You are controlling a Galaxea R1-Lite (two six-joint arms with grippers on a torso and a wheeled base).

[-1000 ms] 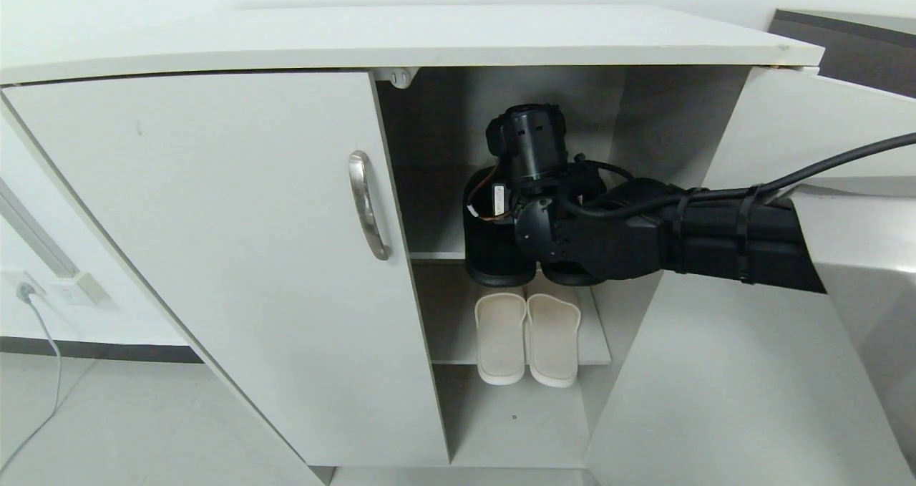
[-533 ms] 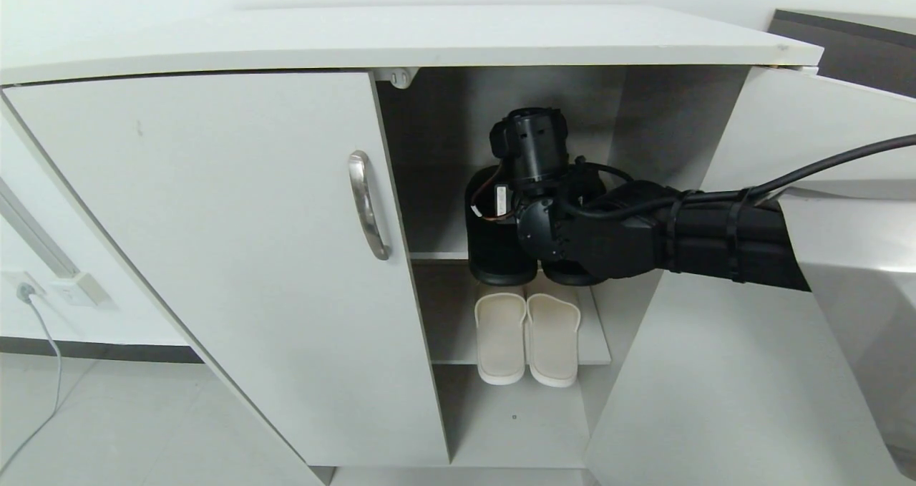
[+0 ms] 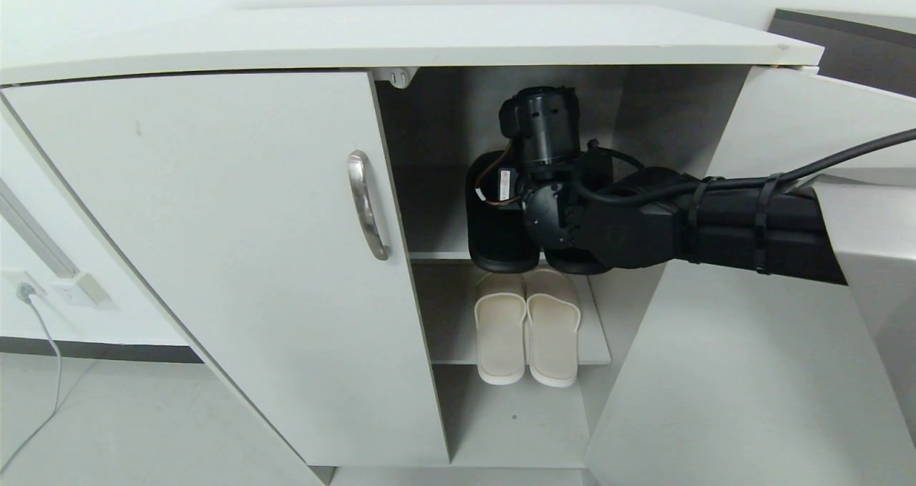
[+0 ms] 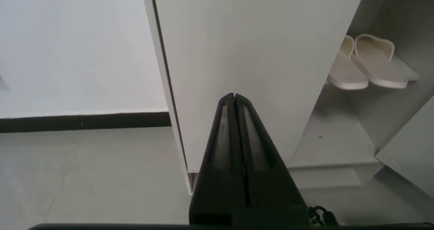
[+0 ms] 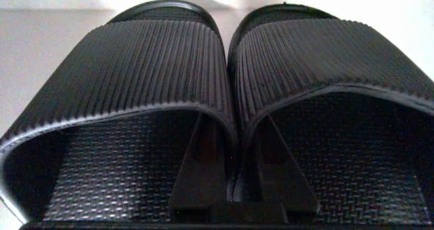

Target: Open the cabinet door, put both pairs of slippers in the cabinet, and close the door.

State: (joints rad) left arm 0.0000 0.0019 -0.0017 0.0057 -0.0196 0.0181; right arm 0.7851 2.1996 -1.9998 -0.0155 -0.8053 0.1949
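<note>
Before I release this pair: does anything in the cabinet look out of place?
Yes: the white slippers on the lower shelf overhang its front edge, heels sticking out, so they might catch the open door when it closes. The black slippers, pinched in the right tool, sit side by side.

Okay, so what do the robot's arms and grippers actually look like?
The right arm is black and boxy, with a thick black cable strapped along it by black ties. Its wrist ends in a black cylinder with a small white label and thin orange wires beside it. Both the left gripper and right gripper have flat, black, tapering fingers.
</note>
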